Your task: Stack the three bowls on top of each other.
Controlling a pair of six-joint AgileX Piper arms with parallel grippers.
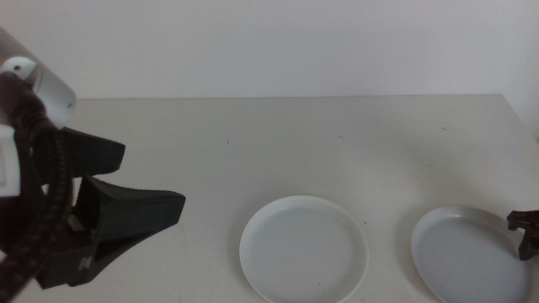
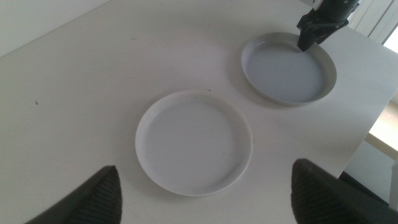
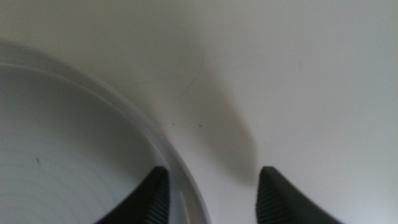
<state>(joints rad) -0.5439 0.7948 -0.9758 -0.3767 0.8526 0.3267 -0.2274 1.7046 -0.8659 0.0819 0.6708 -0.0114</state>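
Two of the bowls show. A white bowl (image 1: 303, 248) (image 2: 194, 142) lies at the table's front middle. A pale grey-blue bowl (image 1: 467, 252) (image 2: 288, 68) lies to its right, apart from it. My right gripper (image 1: 523, 232) (image 2: 319, 26) (image 3: 211, 196) is open at the grey-blue bowl's right rim (image 3: 177, 163), one jaw inside the rim and one outside, not closed on it. My left gripper (image 1: 154, 181) (image 2: 208, 193) hangs open above the table, left of the white bowl, holding nothing.
The table's right edge (image 2: 367, 124) runs close past the grey-blue bowl. The table's back half (image 1: 295, 135) is bare white surface. The left arm's cable and wrist (image 1: 34, 168) fill the picture's left side.
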